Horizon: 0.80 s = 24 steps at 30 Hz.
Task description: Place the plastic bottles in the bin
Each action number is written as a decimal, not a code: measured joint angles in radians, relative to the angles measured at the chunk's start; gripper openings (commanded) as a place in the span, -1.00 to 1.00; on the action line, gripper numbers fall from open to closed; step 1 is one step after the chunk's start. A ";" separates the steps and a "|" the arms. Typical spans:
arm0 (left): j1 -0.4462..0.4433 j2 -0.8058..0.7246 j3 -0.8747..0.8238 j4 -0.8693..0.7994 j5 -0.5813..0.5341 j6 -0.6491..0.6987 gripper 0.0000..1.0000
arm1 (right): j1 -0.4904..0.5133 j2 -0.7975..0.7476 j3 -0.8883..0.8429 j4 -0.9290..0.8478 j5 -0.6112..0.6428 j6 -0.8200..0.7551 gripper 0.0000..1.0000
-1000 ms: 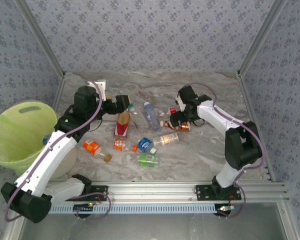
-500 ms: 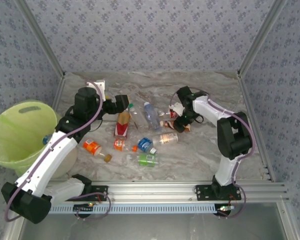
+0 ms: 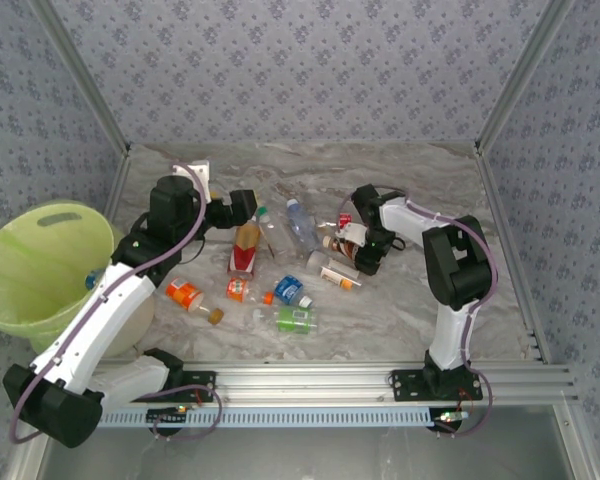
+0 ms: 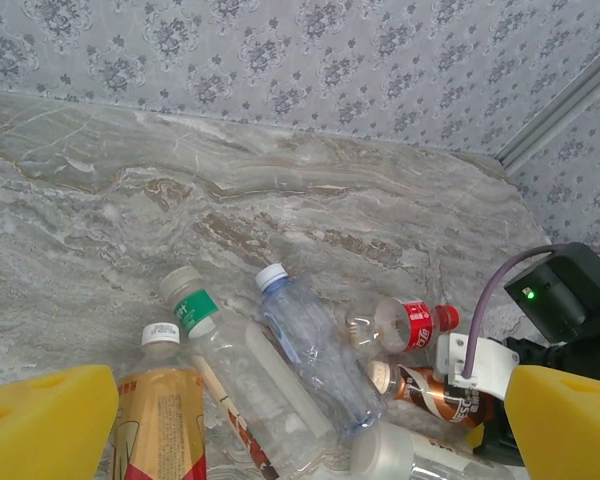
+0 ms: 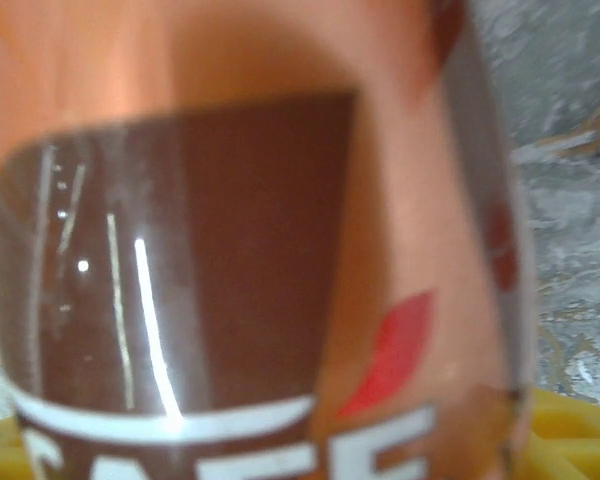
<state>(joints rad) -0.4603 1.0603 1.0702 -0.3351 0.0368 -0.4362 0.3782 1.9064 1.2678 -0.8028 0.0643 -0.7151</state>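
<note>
Top external view gives us the bin [image 3: 25, 285] as our mark, standing at the left arm's side. The plastic bottles [image 3: 280, 290] lie scattered to the right of the bin. The brown-labelled bottle [image 5: 230, 250] sits at the end of that scatter farthest from the bin, and the right gripper [image 3: 358, 248] is down on it there. The left gripper [image 4: 305, 425] hangs between the bin and that bottle, above an orange-labelled bottle [image 4: 165, 420]. Its jaws are spread as wide as they go, with nothing in them.

From the right wrist we see the brown label close against the lens, with a yellow pad [image 5: 580, 435] showing past each side of the body. So the jaws stand part-way in and astride the bottle, across its long axis and not along it. Whether the pads already bite we cannot tell. From the left wrist the bottle lies flat on its side, with its neck pointing toward the bin and its body running away from the bin under the right gripper.

We judge that the right arm is by far the nearer one and that this pick is its job. The grip wants to finish square on the label band, and then the carry has to cross the whole scatter to reach the bin.
</note>
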 measured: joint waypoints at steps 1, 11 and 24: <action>0.000 0.003 0.000 0.001 0.000 0.000 0.99 | 0.000 0.001 -0.003 0.003 0.002 -0.007 0.30; 0.000 -0.002 -0.017 0.005 0.000 0.000 0.99 | 0.012 -0.053 -0.060 0.032 0.002 -0.026 -0.02; 0.000 0.015 -0.020 0.048 0.008 -0.014 0.99 | 0.047 -0.322 -0.102 -0.042 0.025 -0.007 -0.31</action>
<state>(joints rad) -0.4603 1.0756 1.0504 -0.2871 0.0448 -0.4507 0.4252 1.5845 1.1660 -0.8448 0.0895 -0.7223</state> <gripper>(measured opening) 0.994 0.589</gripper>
